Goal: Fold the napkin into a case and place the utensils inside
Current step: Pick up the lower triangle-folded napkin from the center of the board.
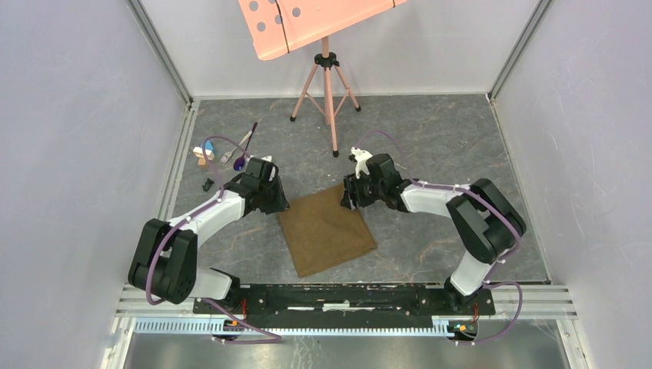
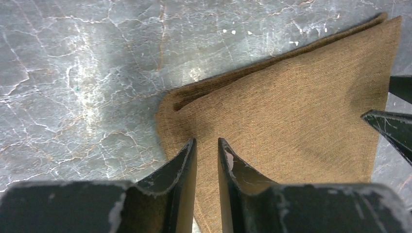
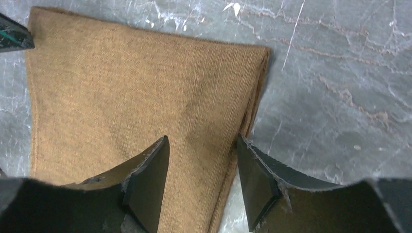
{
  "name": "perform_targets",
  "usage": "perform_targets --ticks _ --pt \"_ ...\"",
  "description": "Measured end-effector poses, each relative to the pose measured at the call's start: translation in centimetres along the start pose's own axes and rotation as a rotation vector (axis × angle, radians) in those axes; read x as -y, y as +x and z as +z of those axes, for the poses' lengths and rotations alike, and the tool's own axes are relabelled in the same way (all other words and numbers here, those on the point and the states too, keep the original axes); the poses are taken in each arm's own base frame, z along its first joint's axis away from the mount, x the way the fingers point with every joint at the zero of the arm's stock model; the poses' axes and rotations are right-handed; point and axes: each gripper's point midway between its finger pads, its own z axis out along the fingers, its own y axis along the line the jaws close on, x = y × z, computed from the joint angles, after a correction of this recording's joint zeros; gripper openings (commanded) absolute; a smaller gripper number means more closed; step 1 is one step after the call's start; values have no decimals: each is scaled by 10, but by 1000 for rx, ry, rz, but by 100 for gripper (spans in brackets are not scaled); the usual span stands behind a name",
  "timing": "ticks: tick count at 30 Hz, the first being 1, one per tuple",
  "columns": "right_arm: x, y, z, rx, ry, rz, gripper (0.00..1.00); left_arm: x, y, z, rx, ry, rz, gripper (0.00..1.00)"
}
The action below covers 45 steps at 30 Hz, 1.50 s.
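The olive-brown napkin (image 1: 327, 231) lies flat on the table's middle, folded with layered edges showing in the left wrist view (image 2: 291, 97) and the right wrist view (image 3: 121, 87). My left gripper (image 1: 281, 201) hovers over its far left corner, jaws a narrow gap apart and empty (image 2: 206, 141). My right gripper (image 1: 347, 198) is open over the far right corner, its fingers straddling the cloth's layered edge (image 3: 202, 138). The silver fork (image 1: 230, 155) and the purple-bowled spoon (image 1: 241, 161) lie at the far left, beyond the left gripper.
A blue, white and tan toy block (image 1: 204, 150) and a tiny black piece (image 1: 207, 184) lie near the utensils. A pink stand's tripod (image 1: 327, 92) stands at the back centre. White walls enclose the table.
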Motion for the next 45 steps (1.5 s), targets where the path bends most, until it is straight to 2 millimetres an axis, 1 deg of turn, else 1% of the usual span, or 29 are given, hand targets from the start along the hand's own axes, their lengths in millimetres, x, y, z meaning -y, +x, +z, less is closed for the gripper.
perform_targets --ticks 3,5,8,12,16,21,26,30,32,37,39,41,45 --pt "6 -4 12 -11 2 10 55 -5 0 1 3 -9 -12 28" --pt "9 -10 17 -4 3 14 52 -8 0 2 5 -12 -19 26" --pt "14 -17 23 3 12 19 51 -13 1 6 7 -19 -28 25" --pt "19 -23 29 8 22 20 55 -19 5 13 1 -36 -49 24" --pt "21 -29 33 16 30 7 57 -22 5 15 5 -46 -53 23" --pt "24 -35 35 15 49 -8 57 -21 3 14 13 -44 -53 25" --pt "27 -43 46 16 54 -19 51 -20 -1 11 29 -41 -51 25" --pt "30 -45 48 22 66 -23 47 -24 3 17 13 -61 -55 24" --pt "34 -45 48 26 87 -23 45 -27 4 20 9 -74 -64 24" --pt "50 -49 46 52 175 -53 42 -28 -4 25 36 -69 -92 23" --pt "56 -49 45 61 209 -64 43 -26 -6 26 43 -61 -102 23" --pt "59 -50 44 63 225 -75 46 -25 -8 27 47 -52 -109 24" --pt "61 -51 41 33 249 -95 60 -21 -6 26 37 -32 -112 24"
